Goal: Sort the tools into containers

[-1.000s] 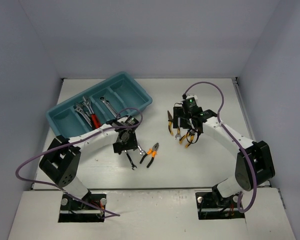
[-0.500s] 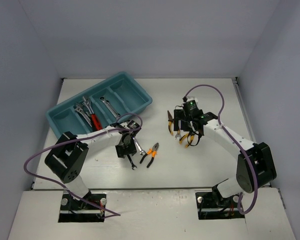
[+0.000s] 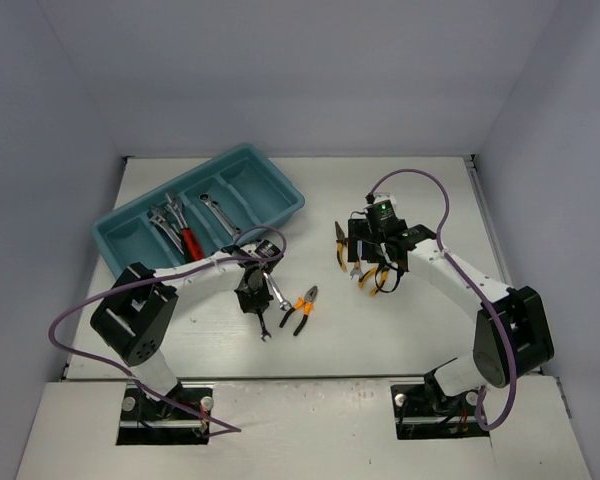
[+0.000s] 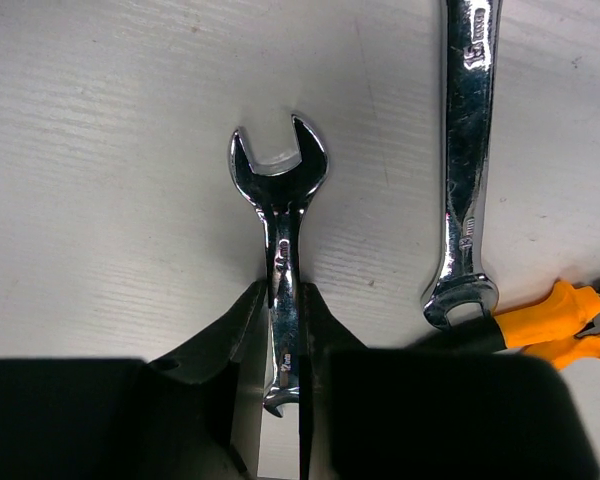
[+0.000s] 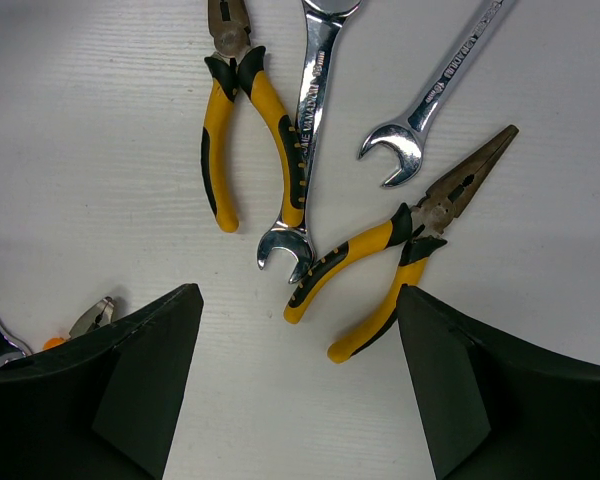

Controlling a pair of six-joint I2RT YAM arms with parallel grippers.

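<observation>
My left gripper (image 4: 283,310) is shut on the shank of a small silver wrench (image 4: 280,190), low over the white table; in the top view the gripper (image 3: 252,300) is left of centre. A longer silver wrench (image 4: 467,150) and orange-handled pliers (image 4: 555,318) lie just right of it. My right gripper (image 5: 298,370) is open and empty above yellow-and-black pliers (image 5: 242,120), needle-nose pliers (image 5: 395,250) and two silver wrenches (image 5: 308,130) (image 5: 440,90). The teal tray (image 3: 275,215) stands at the back left and holds silver wrenches (image 3: 163,222) and a red-handled wrench (image 3: 190,243).
The tray lies diagonally, its near rim close behind my left arm. The orange pliers (image 3: 302,308) lie between the two grippers. Purple cables loop over both arms. Grey walls close the table at the back and both sides.
</observation>
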